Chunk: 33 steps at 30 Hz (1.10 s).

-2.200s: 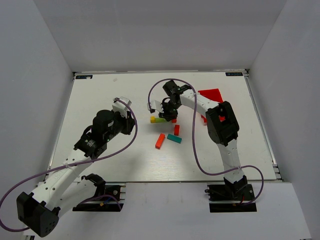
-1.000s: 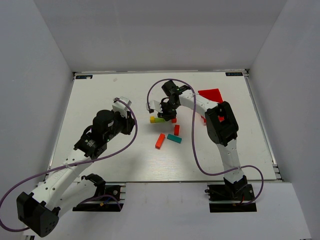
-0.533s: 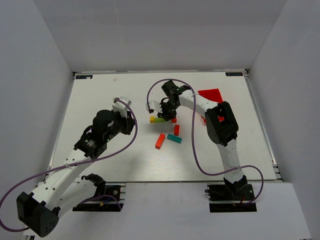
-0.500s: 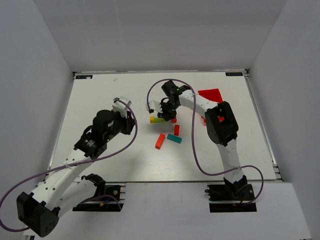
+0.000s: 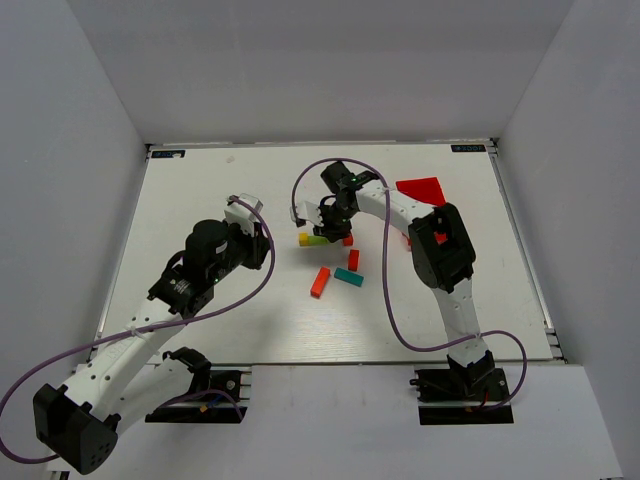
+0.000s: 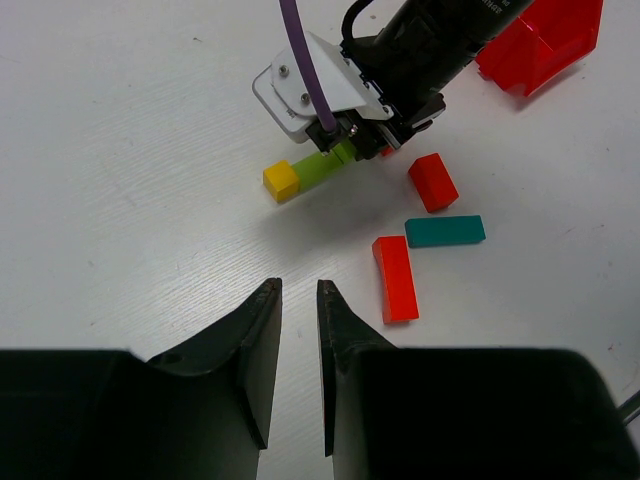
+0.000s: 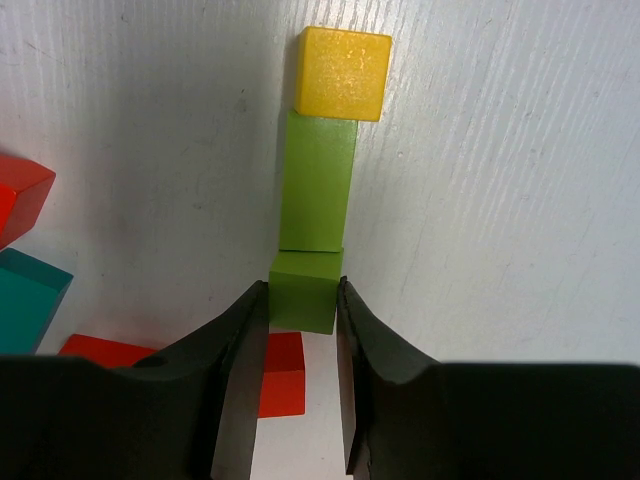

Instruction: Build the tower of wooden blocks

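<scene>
Between the right gripper's [image 7: 300, 295] clamped jaws: the green cube [image 7: 303, 300] ending the wood block tower [image 7: 320, 180], which lies flat on the counter [image 5: 200, 200] beyond them. Tipping it upright seems next. Left gripper's [image 6: 298, 300] jaws idle, narrowly apart, empty.

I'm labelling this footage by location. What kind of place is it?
Probably a robotics lab test cell: a left arm and right arm fixed to a white table, plain grey walls boxing it in, only small painted blocks to handle.
</scene>
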Each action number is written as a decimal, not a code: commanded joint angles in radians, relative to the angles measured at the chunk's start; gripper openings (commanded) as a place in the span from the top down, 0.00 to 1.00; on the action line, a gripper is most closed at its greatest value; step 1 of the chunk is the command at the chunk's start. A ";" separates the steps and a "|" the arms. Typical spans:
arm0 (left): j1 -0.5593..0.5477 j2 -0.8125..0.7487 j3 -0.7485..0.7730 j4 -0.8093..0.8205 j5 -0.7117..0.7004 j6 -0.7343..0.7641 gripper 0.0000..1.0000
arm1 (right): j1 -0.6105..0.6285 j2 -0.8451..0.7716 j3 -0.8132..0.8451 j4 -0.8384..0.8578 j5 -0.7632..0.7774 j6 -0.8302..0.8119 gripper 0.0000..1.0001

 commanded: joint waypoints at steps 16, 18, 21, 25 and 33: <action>0.006 -0.018 0.008 -0.002 -0.004 0.006 0.68 | 0.011 0.031 0.029 -0.021 0.001 0.020 0.63; 0.006 -0.018 0.008 -0.002 -0.004 0.006 0.68 | 0.011 0.031 0.029 -0.025 0.001 0.019 0.61; 0.006 -0.018 0.008 -0.002 -0.004 0.006 0.68 | 0.012 0.029 0.026 -0.024 0.001 0.017 0.57; 0.006 -0.018 0.008 -0.002 -0.004 0.006 0.68 | 0.012 0.029 0.022 -0.019 0.001 0.014 0.49; 0.006 -0.018 0.008 -0.002 -0.004 0.006 0.68 | 0.009 0.026 0.017 -0.015 0.000 0.017 0.23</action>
